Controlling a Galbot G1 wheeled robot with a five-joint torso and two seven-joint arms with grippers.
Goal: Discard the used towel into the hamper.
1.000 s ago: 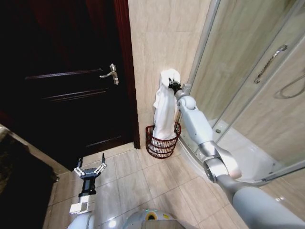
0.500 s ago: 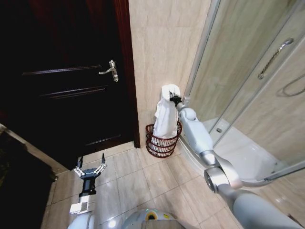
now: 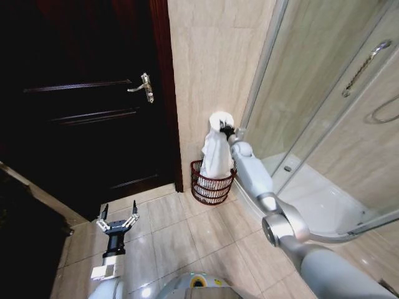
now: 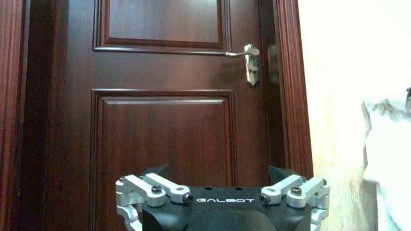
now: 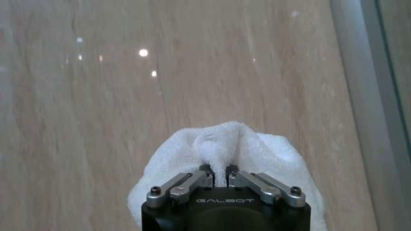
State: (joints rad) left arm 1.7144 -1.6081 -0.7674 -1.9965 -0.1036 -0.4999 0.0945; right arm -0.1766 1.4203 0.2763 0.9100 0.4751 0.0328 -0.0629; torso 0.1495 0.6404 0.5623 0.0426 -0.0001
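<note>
A white towel (image 3: 217,149) hangs from my right gripper (image 3: 225,130), which is shut on its top fold close to the beige tiled wall. The towel's lower end reaches down into the hamper (image 3: 212,184), a dark reddish-brown open-weave basket on the floor in the corner by the shower. The right wrist view shows the fingers (image 5: 192,182) pinched on the bunched towel (image 5: 270,154). My left gripper (image 3: 117,222) stands open low over the floor tiles, far from the hamper, facing the door. The towel's edge (image 4: 388,159) shows in the left wrist view.
A dark wooden door (image 3: 87,106) with a metal handle (image 3: 144,87) is left of the hamper. A glass shower enclosure (image 3: 324,112) with a curved white base (image 3: 324,205) stands on the right. Tiled floor (image 3: 206,237) lies open before the hamper.
My right gripper has come down with the towel, so more of the cloth now sits inside the hamper. The left arm has not moved.
</note>
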